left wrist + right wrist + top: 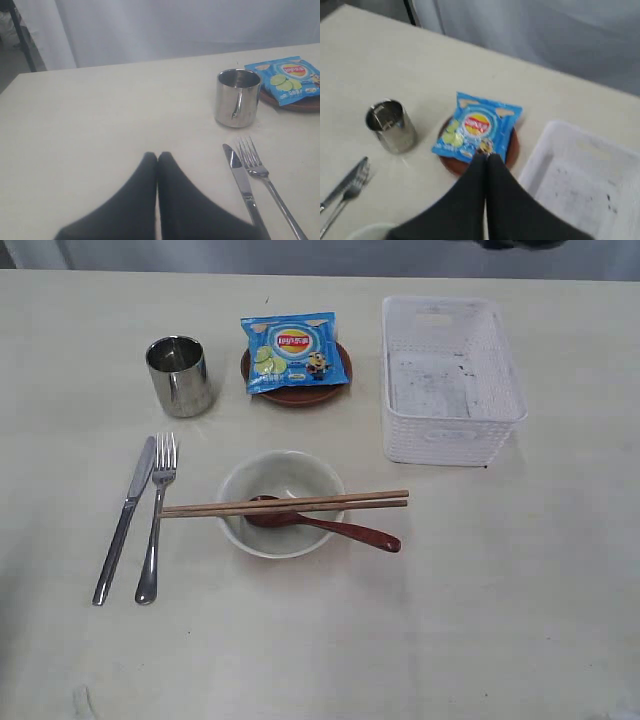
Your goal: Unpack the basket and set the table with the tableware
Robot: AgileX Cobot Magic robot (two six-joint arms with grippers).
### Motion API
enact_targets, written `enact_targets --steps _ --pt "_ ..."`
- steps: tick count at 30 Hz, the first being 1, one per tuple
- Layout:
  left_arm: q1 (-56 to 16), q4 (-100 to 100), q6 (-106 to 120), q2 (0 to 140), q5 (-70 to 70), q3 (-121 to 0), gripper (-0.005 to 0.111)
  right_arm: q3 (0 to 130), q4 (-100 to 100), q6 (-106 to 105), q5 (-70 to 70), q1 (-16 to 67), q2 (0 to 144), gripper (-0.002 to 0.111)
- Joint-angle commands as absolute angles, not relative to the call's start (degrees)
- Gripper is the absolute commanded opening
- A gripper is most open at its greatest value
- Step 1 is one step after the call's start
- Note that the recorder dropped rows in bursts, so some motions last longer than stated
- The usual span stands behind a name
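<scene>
A blue snack packet (291,350) lies flat, label up, showing a red-and-yellow logo, lime slices and a small yellow cartoon figure. A pale grey curtain (200,25) hangs behind, a dark slanting pole (24,42) beside it.

We are finding only one label: round red-and-yellow brand logo on blue snack packet (292,350). We are not managing to read its white characters: too small, blurred.

One each: basket (452,432), cup (179,376), plate (300,398), packet (292,350), bowl (290,471), spoon (342,530), knife (124,522), fork (156,525); two chopsticks (300,504).
</scene>
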State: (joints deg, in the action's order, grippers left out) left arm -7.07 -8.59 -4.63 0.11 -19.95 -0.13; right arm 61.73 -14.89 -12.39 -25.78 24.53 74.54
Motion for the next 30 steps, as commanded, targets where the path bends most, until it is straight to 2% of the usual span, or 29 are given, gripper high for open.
enact_targets --steps 1,11,30 --pt "-7.36 -8.73 -4.76 0.00 -19.92 0.00 0.000 57.44 -14.72 -13.12 -17.90 28.34 67.71 0.000" --pt "-7.36 -8.73 -4.76 0.00 -19.92 0.00 0.000 54.40 -15.07 -12.81 -19.11 29.06 55.34 0.000" --pt "-7.36 -8.73 -4.76 0.00 -19.92 0.00 0.000 54.40 -15.07 -13.13 -18.90 29.28 44.05 0.000"
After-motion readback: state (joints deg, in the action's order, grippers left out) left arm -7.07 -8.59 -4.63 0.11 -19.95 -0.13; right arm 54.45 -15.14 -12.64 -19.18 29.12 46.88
